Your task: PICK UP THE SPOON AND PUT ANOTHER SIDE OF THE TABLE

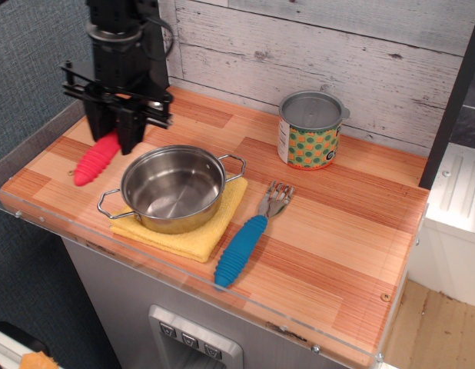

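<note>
The spoon's ribbed red-pink handle (pixel 94 161) hangs slanted down to the left over the left part of the wooden table (pixel 337 223). Its metal bowl is partly hidden behind the fingers. My black gripper (pixel 113 132) is shut on the upper end of the spoon, left of the steel pot. The handle's lower tip is close to the tabletop; I cannot tell whether it touches.
A steel pot (pixel 173 187) sits on a yellow cloth (pixel 193 237) at the front left. A blue-handled fork (pixel 247 244) lies right of it. A green dotted tin (pixel 310 131) stands at the back. A clear acrylic rim (pixel 145 265) edges the table.
</note>
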Motion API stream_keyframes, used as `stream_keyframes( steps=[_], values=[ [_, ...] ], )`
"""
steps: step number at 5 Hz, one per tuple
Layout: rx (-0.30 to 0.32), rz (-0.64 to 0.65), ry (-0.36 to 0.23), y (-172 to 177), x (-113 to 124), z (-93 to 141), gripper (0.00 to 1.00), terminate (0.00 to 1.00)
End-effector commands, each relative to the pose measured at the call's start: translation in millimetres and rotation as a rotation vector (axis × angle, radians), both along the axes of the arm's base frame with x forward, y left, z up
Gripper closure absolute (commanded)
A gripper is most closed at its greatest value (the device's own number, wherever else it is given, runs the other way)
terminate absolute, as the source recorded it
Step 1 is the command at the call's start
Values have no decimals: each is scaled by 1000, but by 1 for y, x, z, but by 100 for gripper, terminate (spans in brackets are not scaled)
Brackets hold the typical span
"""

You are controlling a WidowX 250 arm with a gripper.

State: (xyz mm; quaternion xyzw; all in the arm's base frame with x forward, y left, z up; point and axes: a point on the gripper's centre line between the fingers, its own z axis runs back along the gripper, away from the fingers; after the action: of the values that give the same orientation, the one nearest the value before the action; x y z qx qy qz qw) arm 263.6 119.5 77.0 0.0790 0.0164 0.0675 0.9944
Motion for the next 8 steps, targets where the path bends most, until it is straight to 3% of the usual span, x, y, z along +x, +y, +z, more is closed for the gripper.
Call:
stream_keyframes(
  steps=[1,5,8],
  values=[
    [-4,-34,-77,27,9,0,100,0],
    [-80,-69,-127,45,16,-37,100,0],
    [-88,-104,-108,51,15,-46,100,0]
  ],
)
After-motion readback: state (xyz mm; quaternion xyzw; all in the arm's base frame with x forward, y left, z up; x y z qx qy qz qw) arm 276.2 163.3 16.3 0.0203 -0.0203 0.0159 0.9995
